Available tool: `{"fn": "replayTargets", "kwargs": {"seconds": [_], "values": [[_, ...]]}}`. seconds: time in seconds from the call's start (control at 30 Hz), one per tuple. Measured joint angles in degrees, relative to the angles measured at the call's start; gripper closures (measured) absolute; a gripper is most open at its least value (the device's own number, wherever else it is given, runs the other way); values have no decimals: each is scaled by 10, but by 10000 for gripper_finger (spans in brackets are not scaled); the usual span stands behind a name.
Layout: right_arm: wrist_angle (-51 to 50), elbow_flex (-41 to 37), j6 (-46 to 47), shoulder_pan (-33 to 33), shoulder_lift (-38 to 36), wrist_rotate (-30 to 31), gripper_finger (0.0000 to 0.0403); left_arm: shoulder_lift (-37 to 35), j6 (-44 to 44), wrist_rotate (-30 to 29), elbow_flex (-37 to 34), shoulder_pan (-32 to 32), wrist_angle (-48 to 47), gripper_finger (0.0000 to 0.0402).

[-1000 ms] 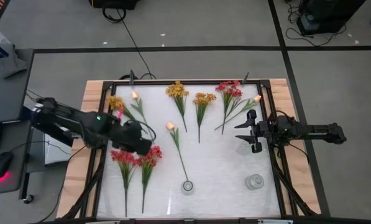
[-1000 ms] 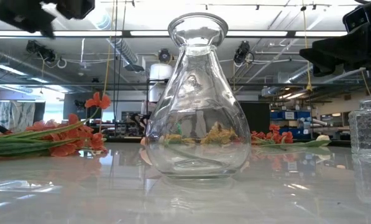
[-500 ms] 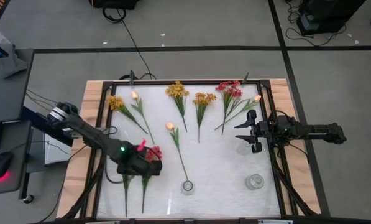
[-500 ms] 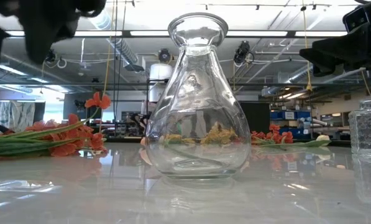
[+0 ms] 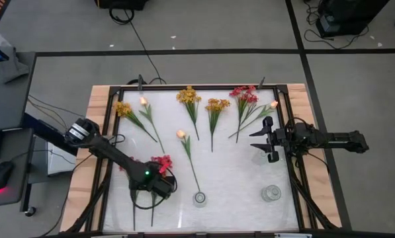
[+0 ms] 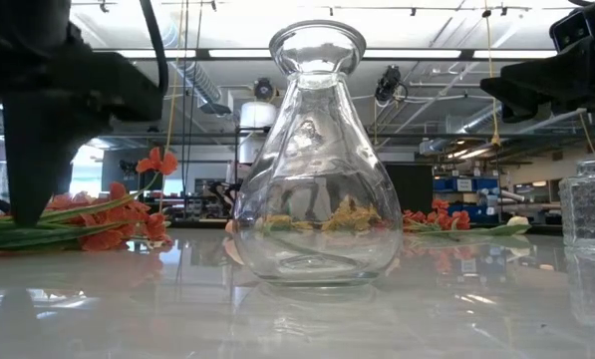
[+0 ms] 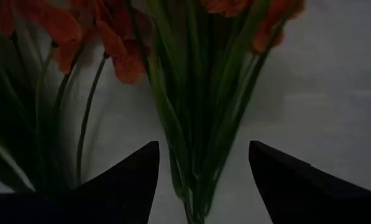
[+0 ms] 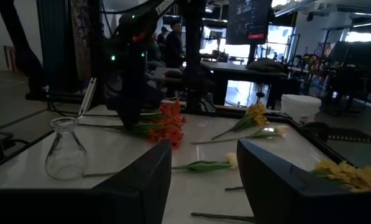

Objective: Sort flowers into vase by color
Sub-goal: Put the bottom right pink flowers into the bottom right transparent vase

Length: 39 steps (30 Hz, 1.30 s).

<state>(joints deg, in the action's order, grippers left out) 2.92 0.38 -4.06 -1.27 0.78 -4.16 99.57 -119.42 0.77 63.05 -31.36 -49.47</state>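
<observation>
Two bushy red-pink flower clusters on long green stems point(image 5: 159, 162) lie at my left side of the white table point(image 5: 237, 172), heads toward the far edge and stems running back toward the near edge. My left gripper point(image 7: 201, 180) is parted wide and hangs right over those stems, one dark finger on each side of a green stem bundle point(image 7: 194, 124), with nothing clamped yet. That is the relation the grab turns on: the stem's long axis runs straight through the gap, crosswise to the line between my fingers, so closing should catch it about the middle of its length, below the blooms. A second bundle lies just beside it, under my one finger, and I judge it could get dragged along.

My left arm is plainly the nearer one. The narrow-necked clear glass vase point(image 5: 200, 198) stands upright close by, near the front edge, and a second squat glass vase point(image 5: 271, 193) stands well apart toward my right.

My right gripper point(image 5: 268, 141) waits spread open at the right edge, next to the red and peach stems there.
</observation>
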Motion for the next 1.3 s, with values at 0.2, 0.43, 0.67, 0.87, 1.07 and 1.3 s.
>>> {"fn": "replayTargets", "kwargs": {"seconds": [0.2,0.43,0.67,0.87,1.07,1.3], "values": [[0,0,0,0,0,0,210,22,1,0,0,0,10,147],[0,0,0,0,0,0,210,25,1,0,0,0,22,149],[0,0,0,0,0,0,210,25,2,0,0,0,21,211],[0,0,0,0,0,0,210,25,2,0,0,0,16,280],[0,0,0,0,0,0,210,25,13,0,0,1,14,330],[0,0,0,0,0,0,210,16,21,1,0,1,19,358]]}}
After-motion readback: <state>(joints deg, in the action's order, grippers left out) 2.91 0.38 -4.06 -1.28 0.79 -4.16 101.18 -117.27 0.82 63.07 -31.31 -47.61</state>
